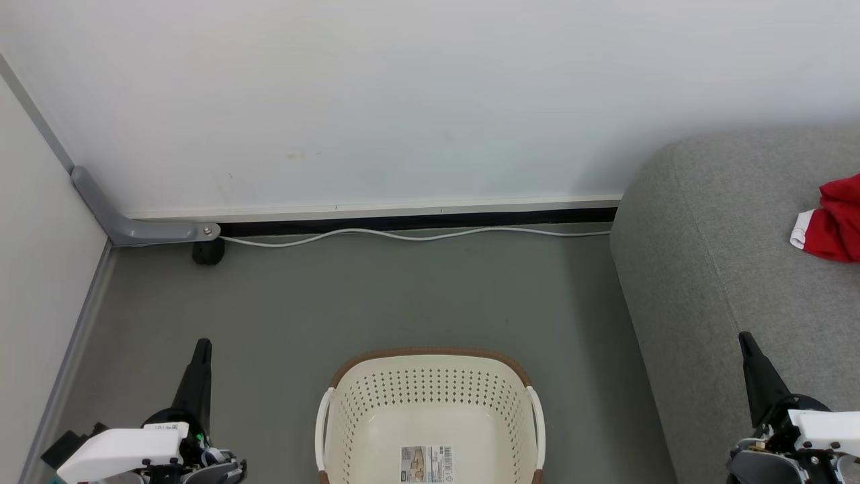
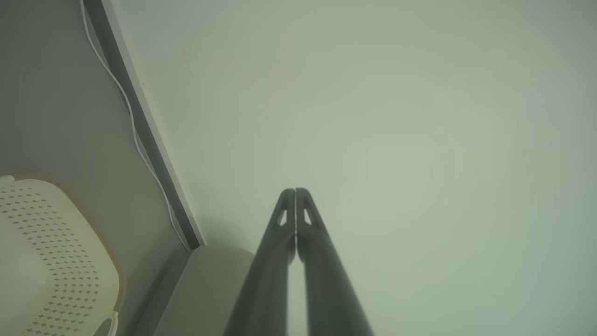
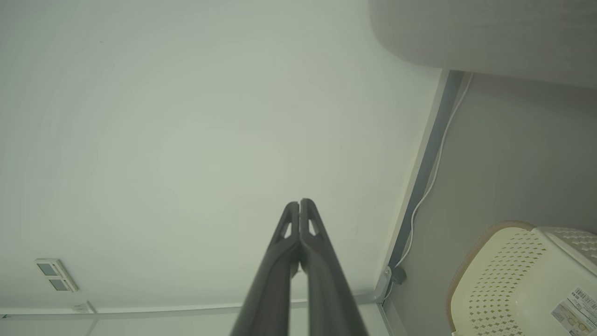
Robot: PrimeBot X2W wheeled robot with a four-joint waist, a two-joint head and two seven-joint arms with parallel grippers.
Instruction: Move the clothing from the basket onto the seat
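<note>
The cream basket (image 1: pixel 430 393) stands on the floor at the bottom centre of the head view, with nothing but a label on its bottom; it also appears as the basket (image 2: pixel 51 261) and the basket (image 3: pixel 517 280) in the wrist views. A red garment with white trim (image 1: pixel 832 222) lies on the grey seat (image 1: pixel 732 269) at the right edge. My left gripper (image 1: pixel 201 346) rests at the lower left, shut, fingertips touching (image 2: pixel 295 192). At the lower right my right gripper (image 1: pixel 744 338) is shut as well (image 3: pixel 300 203). Both hold nothing.
A white wall rises behind the grey floor, with a white cable (image 1: pixel 416 235) running along the skirting. A grey bracket (image 1: pixel 134 225) and a dark foot (image 1: pixel 208 252) sit in the left corner. A side panel (image 1: pixel 40 282) closes the left.
</note>
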